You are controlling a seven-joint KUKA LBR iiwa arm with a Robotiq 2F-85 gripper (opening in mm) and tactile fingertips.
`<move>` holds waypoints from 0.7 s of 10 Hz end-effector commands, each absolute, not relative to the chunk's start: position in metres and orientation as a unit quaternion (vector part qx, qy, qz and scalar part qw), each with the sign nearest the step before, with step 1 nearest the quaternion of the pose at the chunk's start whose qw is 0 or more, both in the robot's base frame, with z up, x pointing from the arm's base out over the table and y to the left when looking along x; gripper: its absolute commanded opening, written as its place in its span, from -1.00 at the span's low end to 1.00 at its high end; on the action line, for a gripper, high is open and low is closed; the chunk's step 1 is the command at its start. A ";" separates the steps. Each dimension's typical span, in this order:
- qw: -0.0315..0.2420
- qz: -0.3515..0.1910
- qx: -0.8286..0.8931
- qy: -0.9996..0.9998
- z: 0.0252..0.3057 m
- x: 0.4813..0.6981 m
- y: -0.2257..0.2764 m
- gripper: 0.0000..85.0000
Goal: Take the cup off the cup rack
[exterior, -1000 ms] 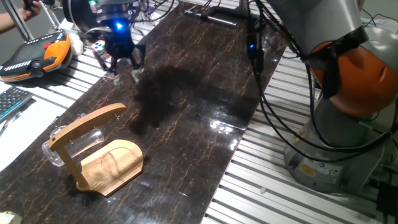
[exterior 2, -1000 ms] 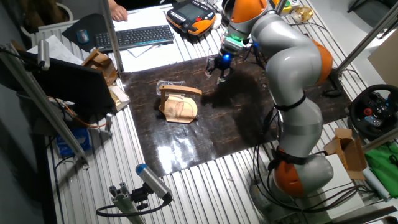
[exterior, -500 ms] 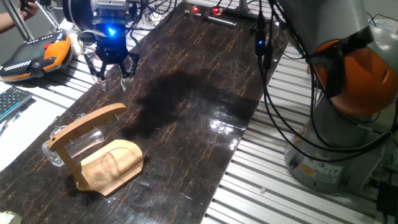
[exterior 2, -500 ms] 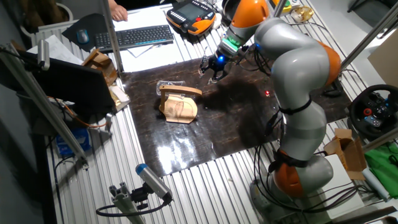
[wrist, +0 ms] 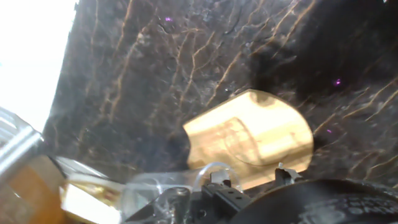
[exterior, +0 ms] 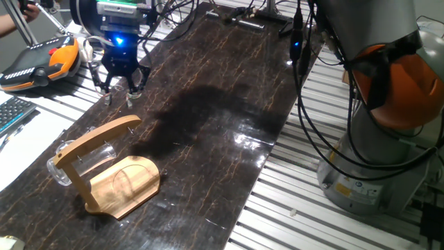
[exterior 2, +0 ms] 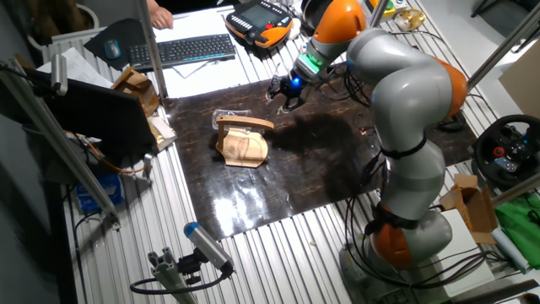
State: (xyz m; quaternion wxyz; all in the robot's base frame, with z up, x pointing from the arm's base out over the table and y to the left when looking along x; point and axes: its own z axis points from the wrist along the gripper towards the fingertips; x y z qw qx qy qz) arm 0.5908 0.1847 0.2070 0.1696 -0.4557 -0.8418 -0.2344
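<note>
Standing near the table's [exterior: 229,139] front-left corner, the cup rack [exterior: 114,173] carries the clear cup [exterior: 83,161] under its slanted arm, on the side toward the left edge. Farther back, the tool [exterior: 118,85] hangs with fingers spread, empty. It should descend beside the glass, then slide it along the peg's slant.

In the hand view the gripper [wrist: 249,180] is cut off by the bottom edge, fingertips barely showing. The cup [wrist: 180,186] at lower left is a blurred smear. The cup rack [wrist: 249,140] looks soft-edged.
</note>
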 end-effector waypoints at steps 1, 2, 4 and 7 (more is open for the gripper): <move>0.136 -0.252 -0.564 -0.775 0.207 0.592 0.188 0.04; 0.138 -0.252 -0.563 -0.775 0.206 0.593 0.189 0.04; 0.142 -0.258 -0.563 -0.772 0.203 0.597 0.193 0.04; 0.143 -0.258 -0.564 -0.771 0.200 0.601 0.201 0.04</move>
